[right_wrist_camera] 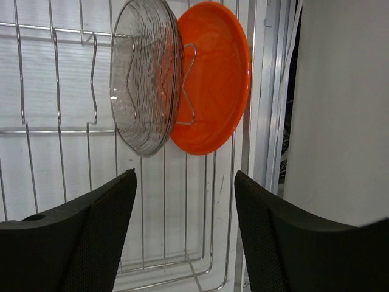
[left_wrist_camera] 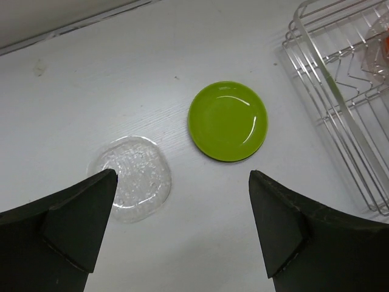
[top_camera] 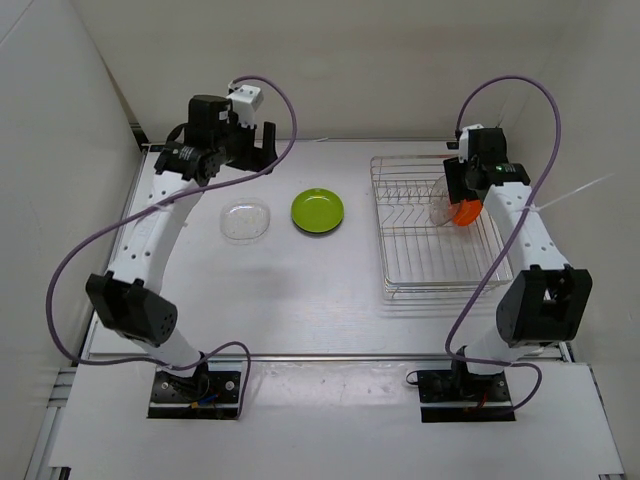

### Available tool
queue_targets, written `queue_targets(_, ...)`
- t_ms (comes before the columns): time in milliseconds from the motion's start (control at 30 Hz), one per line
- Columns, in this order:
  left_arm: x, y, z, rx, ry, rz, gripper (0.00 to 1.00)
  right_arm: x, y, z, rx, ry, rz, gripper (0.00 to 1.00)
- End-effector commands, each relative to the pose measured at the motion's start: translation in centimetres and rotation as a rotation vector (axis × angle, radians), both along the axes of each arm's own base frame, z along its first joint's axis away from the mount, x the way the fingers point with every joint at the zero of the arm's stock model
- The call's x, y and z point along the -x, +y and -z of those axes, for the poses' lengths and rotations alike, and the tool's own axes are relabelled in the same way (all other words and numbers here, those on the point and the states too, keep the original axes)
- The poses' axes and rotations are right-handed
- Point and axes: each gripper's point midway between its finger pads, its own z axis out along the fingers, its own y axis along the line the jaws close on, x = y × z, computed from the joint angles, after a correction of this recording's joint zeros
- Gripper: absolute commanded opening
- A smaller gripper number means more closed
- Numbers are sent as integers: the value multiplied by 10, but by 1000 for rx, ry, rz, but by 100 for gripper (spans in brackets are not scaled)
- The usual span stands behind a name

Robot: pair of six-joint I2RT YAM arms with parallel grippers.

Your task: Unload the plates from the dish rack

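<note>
The dish rack is a silver wire rack on the right of the table. Two plates stand upright in its far right part, a clear plate and an orange plate side by side between prongs. My right gripper hovers open just short of them, nothing between its fingers; from above it sits over the orange plate. A lime green plate and another clear plate lie flat on the table. My left gripper hangs open and empty above them, at the back left.
The rack's corner shows at the right of the left wrist view. White walls close in the table at the back and both sides. Purple cables loop from both arms. The right arm runs along the rack's right side.
</note>
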Motion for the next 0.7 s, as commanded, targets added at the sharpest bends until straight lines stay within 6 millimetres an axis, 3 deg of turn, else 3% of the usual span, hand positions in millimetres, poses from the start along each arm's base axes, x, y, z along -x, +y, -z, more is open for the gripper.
queue_targets(0,22,28,4,-103,-1,-74,100,-29,-7,-28,50,-100,0,69)
queue_targets(300,64,59,-11,-142,-64,-155,100,-62,-18,8,102,-25,26,59)
queue_targets(667,66,67,-13,-167,-77,-186,100,-69,-16,30,120,19,28,38)
